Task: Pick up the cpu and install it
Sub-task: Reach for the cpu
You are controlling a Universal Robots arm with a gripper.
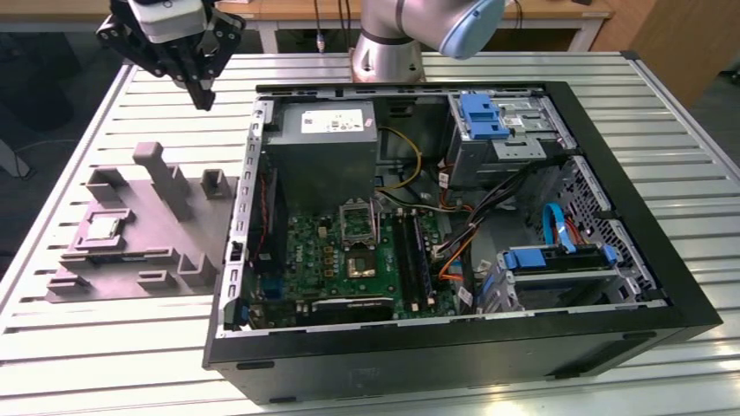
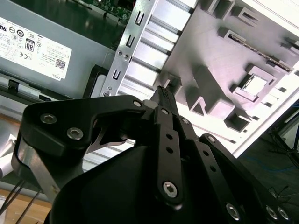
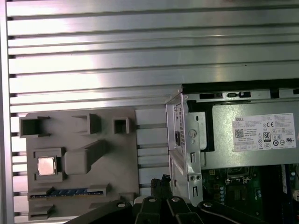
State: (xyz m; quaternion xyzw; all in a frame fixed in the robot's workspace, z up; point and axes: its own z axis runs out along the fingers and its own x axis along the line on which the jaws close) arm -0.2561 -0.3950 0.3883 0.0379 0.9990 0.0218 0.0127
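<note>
In the exterior view, the gripper (image 1: 204, 97) hung above the slatted table (image 1: 81, 347), just off the back corner of the open computer case (image 1: 647, 260). Its jaws were drawn together to a point, with nothing between them. The cpu (image 1: 102, 228) sat in a pocket of the grey tray (image 1: 151, 251), well apart from the jaws, lower and toward the exterior view's left of them. The socket (image 1: 360, 263) on the board inside the case also lay well apart from the jaws, on their other side.

In the second wrist view, the gripper (image 2: 161, 91) showed its fingers pressed together at the tips and holding nothing. The cpu (image 2: 255, 85) lay past the tray's (image 2: 210, 51) raised blocks, well apart from the jaws. The power supply (image 2: 42, 51) sat off to the other side.

In the first wrist view, the closed gripper (image 3: 162, 181) hovered just beside the case wall. The cpu (image 3: 46, 165) rested in the tray (image 3: 117, 177), across it from the jaws.
</note>
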